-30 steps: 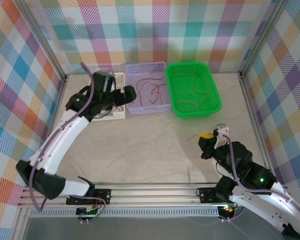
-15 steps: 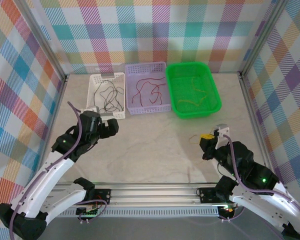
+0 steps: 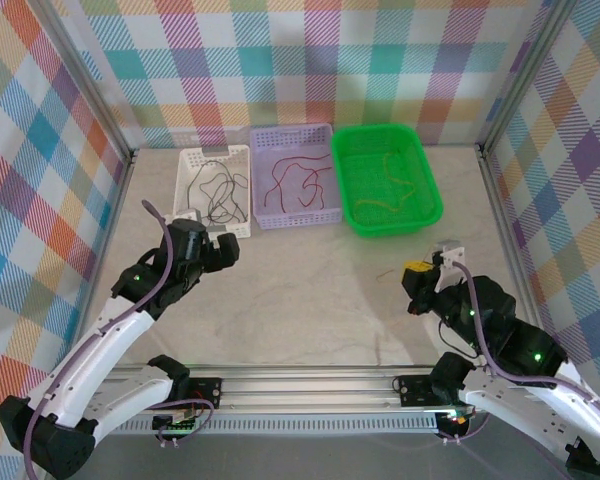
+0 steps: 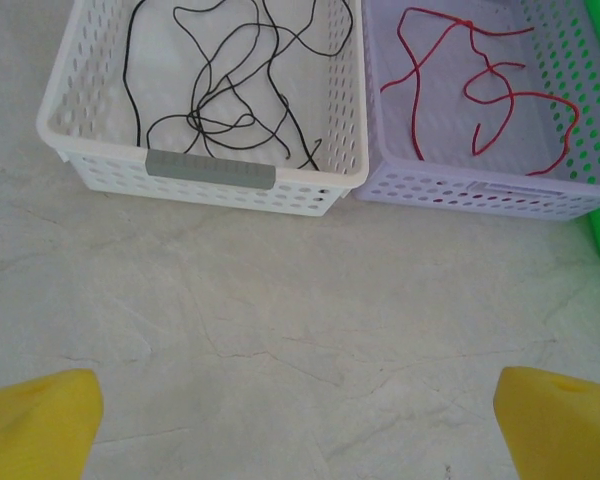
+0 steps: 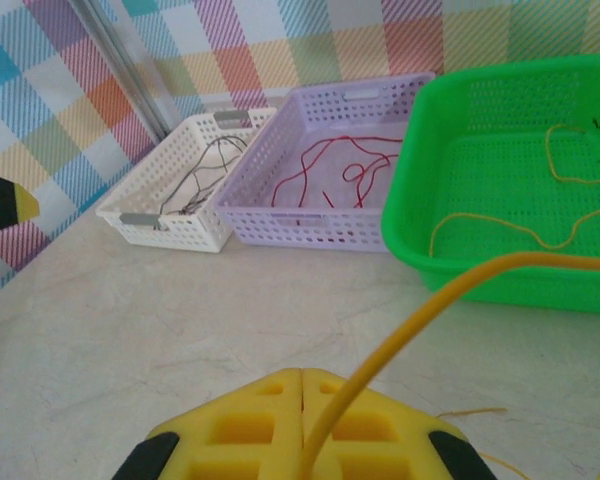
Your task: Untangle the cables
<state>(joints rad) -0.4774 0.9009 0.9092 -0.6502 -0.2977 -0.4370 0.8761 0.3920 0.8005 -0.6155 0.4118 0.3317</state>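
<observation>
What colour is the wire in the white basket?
Black. The wire shows best in the left wrist view.

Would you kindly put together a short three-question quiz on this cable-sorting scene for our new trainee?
1. What colour is the thin looped cable lying in the white perforated plastic basket? A: black; B: red; C: green.
2. True or false: the left gripper has its jaws open.
3. Fill in: the right gripper is shut on the ____.
Key: 1 A; 2 true; 3 thin orange-yellow cable.
</observation>
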